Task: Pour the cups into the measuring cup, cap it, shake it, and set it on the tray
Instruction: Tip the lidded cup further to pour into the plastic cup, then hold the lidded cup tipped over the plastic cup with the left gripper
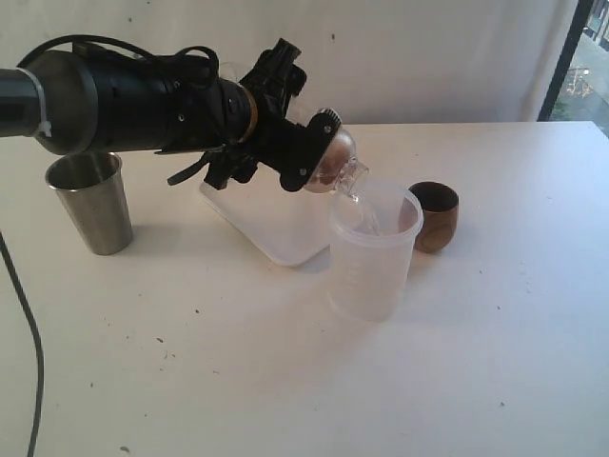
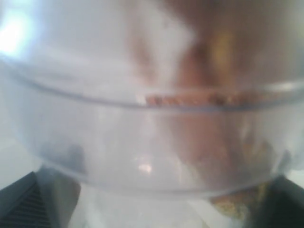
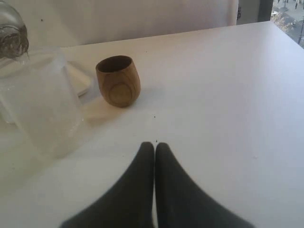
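Note:
My left gripper (image 1: pixel 326 157) reaches in from the left and is shut on a clear rounded vessel (image 1: pixel 341 164) with brownish matter inside. The vessel is tilted, its short neck over the mouth of a frosted translucent tub (image 1: pixel 374 252). In the left wrist view this vessel (image 2: pixel 152 123) fills the frame, blurred. The brown wooden cup (image 1: pixel 436 217) stands upright just right of the tub. The steel tumbler (image 1: pixel 92 203) stands upright at the far left. The white tray (image 1: pixel 271 233) lies behind the tub. The measuring cup is the translucent tub. My right gripper (image 3: pixel 155 145) is shut and empty above bare table, short of the wooden cup (image 3: pixel 118 80).
The left arm (image 1: pixel 133 100) stretches low across the back left, above the tumbler. A black cable (image 1: pixel 29 333) hangs at the table's left edge. The white table (image 1: pixel 285 381) has small dark specks. A window (image 1: pixel 585 57) is at the far right.

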`<control>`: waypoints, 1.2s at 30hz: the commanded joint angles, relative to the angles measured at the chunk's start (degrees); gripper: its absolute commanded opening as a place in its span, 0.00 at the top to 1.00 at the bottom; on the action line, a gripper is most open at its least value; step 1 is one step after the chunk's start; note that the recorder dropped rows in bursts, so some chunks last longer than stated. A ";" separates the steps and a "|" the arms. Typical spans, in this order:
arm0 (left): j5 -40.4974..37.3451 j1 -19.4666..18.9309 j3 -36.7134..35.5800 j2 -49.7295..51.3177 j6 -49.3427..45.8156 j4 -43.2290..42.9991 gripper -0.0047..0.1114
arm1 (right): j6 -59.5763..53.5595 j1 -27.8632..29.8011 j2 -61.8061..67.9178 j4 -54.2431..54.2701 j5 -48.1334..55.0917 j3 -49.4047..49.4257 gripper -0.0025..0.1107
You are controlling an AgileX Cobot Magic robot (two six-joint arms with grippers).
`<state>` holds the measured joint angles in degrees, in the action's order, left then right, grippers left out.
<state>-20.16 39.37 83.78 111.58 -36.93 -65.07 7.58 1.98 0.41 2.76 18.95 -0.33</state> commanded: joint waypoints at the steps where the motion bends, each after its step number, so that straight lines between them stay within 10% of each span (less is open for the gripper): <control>1: 0.11 0.08 0.91 -1.18 1.08 -1.69 0.96 | 0.21 -0.21 -0.26 0.03 -0.56 0.33 0.98; 31: 1.23 0.08 0.91 -3.81 1.18 -2.71 0.96 | 0.21 -0.21 -0.26 0.03 -0.56 0.33 0.98; 36: 12.43 -0.05 0.91 -4.69 5.61 7.70 0.96 | 0.21 -0.21 -0.26 0.03 -0.56 0.33 0.98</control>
<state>-16.82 39.37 83.78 109.22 -34.82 -64.65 7.71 1.98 0.41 2.76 18.95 -0.33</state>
